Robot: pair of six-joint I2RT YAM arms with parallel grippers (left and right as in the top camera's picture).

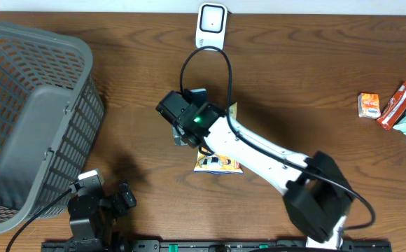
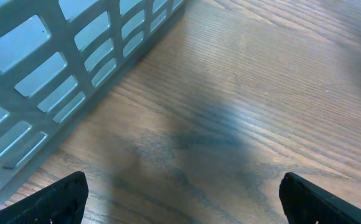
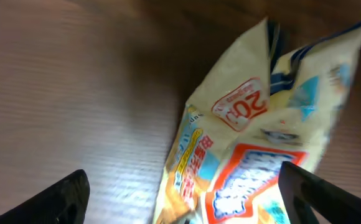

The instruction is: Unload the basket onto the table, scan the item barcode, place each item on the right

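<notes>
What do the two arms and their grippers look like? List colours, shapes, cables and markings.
The right arm has a long white link, black joints, a small green light at the wrist and a black cable looping above it. The left arm is all black, with a thin black lead. The left gripper and right gripper both have black, blunt fingertips.

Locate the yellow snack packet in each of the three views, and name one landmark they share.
Overhead: the snack packet lies just below centre, partly hidden under the right arm.
Left wrist: not in it; only the basket wall and bare wood show.
Right wrist: the packet fills the centre and right, blurred.
Shared landmark: the brown wooden table, seen in all three views.
</notes>
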